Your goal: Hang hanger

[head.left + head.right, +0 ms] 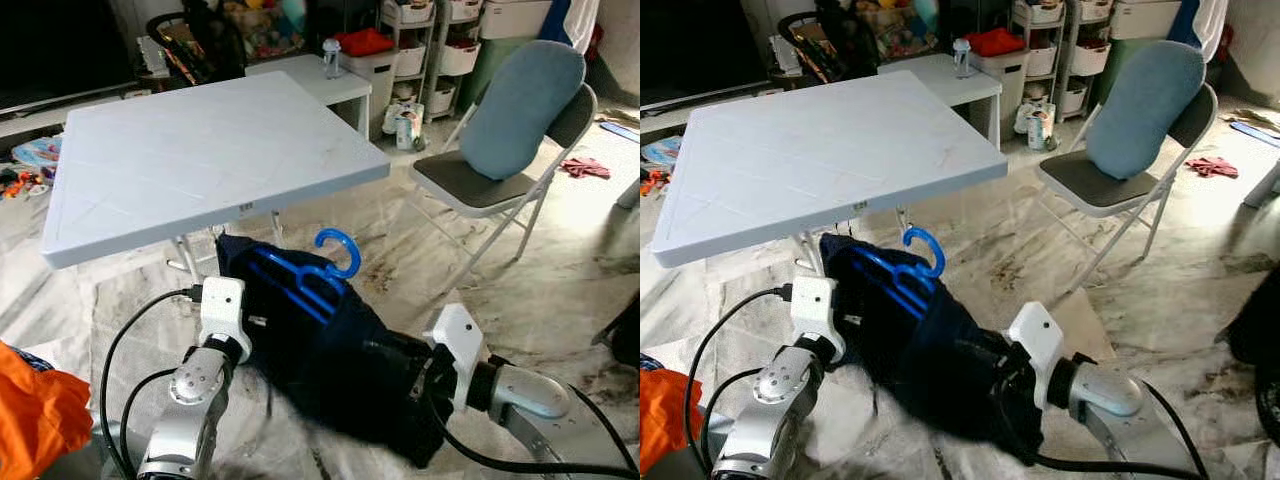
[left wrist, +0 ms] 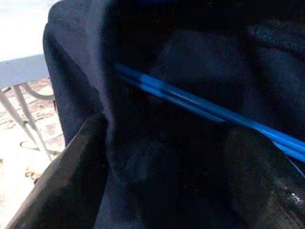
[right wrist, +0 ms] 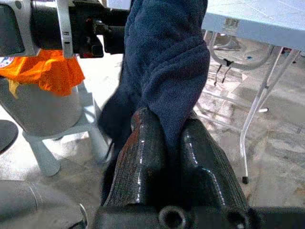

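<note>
In the left eye view, a dark navy garment [image 1: 330,355] hung stretched between the two arms in front of the white folding worktop [image 1: 200,160]. A blue hanger [image 1: 315,275] lay partly inside it, its hook standing free above the cloth near the worktop's front edge. The left hand [image 1: 235,325] met the garment at its upper left, the right hand [image 1: 425,395] at its lower right, the fingers of both mostly hidden by fabric. A folding chair [image 1: 500,150] stood well apart on the right.

The right eye view gave the same arrangement, and no rail or peg to hang from could be made out.

In the left wrist view, the hanger's blue bars crossed the dark cloth, which covered the gap between the fingers [image 2: 71,171]; whether that hand was clamped I could not tell.

In the right wrist view, the two fingers [image 3: 143,162] were pinched tight on a fold of the garment.

Judging by this, the hanger appeared only partly seated in the garment, while carrying it to a hanging place and hooking it on remained.
</note>
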Tool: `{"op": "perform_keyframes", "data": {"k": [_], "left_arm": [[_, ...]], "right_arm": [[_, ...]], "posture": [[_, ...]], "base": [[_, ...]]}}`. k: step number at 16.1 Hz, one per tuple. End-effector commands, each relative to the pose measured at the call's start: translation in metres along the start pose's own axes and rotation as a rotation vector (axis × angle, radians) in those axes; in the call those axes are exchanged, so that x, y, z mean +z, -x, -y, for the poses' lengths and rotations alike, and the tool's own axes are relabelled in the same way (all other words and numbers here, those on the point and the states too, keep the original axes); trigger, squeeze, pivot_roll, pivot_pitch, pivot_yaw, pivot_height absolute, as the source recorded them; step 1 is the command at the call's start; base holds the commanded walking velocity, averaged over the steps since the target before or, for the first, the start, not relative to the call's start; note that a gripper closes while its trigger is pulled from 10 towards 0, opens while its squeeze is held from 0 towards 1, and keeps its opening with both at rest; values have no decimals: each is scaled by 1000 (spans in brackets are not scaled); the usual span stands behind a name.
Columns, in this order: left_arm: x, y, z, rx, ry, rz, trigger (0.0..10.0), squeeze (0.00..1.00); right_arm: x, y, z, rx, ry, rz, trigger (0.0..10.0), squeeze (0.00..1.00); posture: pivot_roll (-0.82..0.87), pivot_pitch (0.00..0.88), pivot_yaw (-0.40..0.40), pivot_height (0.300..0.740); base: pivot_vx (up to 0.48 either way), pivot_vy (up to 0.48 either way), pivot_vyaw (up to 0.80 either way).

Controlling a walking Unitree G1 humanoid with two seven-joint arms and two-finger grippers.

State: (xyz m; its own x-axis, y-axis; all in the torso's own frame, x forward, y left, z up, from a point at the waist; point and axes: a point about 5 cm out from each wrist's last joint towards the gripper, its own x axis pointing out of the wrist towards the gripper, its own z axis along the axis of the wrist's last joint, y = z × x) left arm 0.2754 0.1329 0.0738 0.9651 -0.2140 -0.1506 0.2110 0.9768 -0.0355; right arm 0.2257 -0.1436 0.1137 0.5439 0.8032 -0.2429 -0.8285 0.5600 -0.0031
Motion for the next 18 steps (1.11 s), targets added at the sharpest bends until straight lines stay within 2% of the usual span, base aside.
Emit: {"op": "perform_keyframes", "data": {"k": [1,4,7,10,11,13,16,17,18], "left_arm": [[5,-2,-4,12,-15,23,10000,0],[6,-1,-5,18,-24,31,10000,0],[1,-3,-21,97,-75,-8,10000,0],[-6,-2,-38,184,-115,-63,10000,0],[-6,-2,-39,190,-119,-63,10000,0],[-5,-4,-45,220,-146,-64,10000,0],[-4,-4,-51,239,-151,-63,10000,0],[-3,-4,-52,235,-148,-61,10000,0],[-3,-4,-51,224,-140,-60,10000,0]], "right_arm": [[14,2,3,14,44,34,10000,0],[13,3,4,20,50,23,10000,0],[11,7,4,50,49,-6,10000,0],[13,24,7,116,41,-60,10000,0],[13,26,7,125,40,-69,10000,0],[14,44,12,164,31,-119,10000,0],[11,59,19,161,92,-200,10000,0],[6,63,29,102,154,-251,10000,0],[6,64,35,59,177,-258,10000,0]], "posture": [[-136,0,40,740],[-133,0,38,740],[-132,0,37,740],[-140,0,41,740],[-140,0,41,740],[-149,0,46,740],[-154,0,50,740],[-155,0,48,740],[-155,0,48,740]], "base": [[0,0,0],[0,0,0],[0,0,0],[0,0,0],[0,0,0],[0,0,0],[0,0,0],[0,0,0],[0,0,0]]}}
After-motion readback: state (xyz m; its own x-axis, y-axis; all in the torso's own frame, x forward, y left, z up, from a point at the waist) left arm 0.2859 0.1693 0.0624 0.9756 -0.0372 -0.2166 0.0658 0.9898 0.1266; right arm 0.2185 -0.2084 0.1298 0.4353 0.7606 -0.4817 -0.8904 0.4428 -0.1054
